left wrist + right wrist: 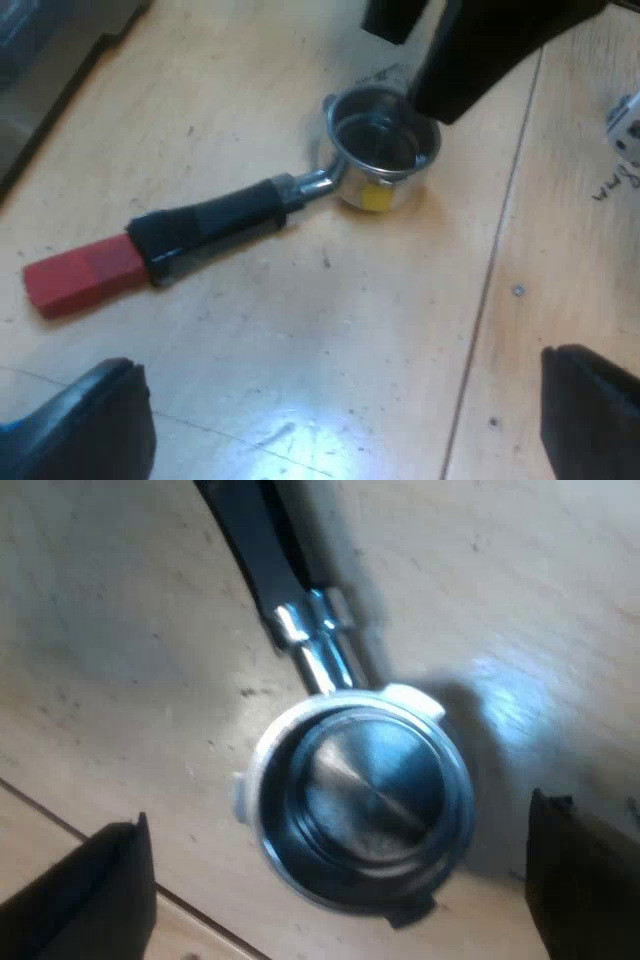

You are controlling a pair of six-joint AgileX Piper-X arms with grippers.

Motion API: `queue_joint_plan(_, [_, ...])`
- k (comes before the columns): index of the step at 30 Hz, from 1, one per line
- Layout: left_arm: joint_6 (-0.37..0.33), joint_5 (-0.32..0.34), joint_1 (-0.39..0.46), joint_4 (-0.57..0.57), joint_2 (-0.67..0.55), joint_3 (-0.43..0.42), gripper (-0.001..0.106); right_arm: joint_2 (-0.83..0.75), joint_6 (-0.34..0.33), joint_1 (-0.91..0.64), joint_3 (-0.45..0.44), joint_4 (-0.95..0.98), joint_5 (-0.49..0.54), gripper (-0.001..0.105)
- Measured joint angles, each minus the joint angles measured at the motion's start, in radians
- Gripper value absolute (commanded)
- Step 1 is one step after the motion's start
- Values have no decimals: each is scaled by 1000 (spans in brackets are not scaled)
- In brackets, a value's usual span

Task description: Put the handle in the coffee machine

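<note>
The left end effector [340, 358] is spread wide and holds nothing, hovering above the table [250, 370] near the holder [250, 215]. The right end effector [335, 810] is likewise spread and empty. It hangs directly over the holder's basket [360, 800], with one finger to each side of it and neither touching. From the left wrist it appears as a dark shape just above the basket's rim. The holder lies loose on its basket's bottom on the table, with the basket mouth facing up and looking empty and clean. Its dark handle [215, 225] stretches away flat, ending in the red end [85, 275], and a small yellow tab [375, 197] sits on the basket's wall. I judge the task to be at its first step, the pick-up, with no grasp made yet. The next move calls for a descent and a firm close, probably on the handle rather than the wide, slippery metal rim. The holder would then need to be kept level enough to meet the machine's front and twist in. The table is pale wood boards with a thin seam [500, 230] between them, lightly scuffed and showing a patch of glare. A dark thing [40, 70] that I cannot identify lies at the table's edge, beyond the red end.
</note>
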Motion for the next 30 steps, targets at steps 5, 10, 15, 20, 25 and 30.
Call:
queue_joint_plan(5, [0,-17,0,-20,0,0,81,50,0,0,-8,25,1,77])
queue_joint_plan(10, [0,-19,0,-22,0,0,84,81,27,0,-66,29,24,77])
queue_joint_plan(15, [0,-27,0,-22,0,0,85,97,218,0,-177,145,87,77])
queue_joint_plan(20, [0,-30,0,-31,0,0,85,97,477,0,-190,217,94,77])
queue_joint_plan(25, [21,-34,0,-34,0,0,85,97,710,0,-190,233,94,77])
queue_joint_plan(30, [69,6,0,-36,0,0,85,97,868,0,-190,233,94,77])
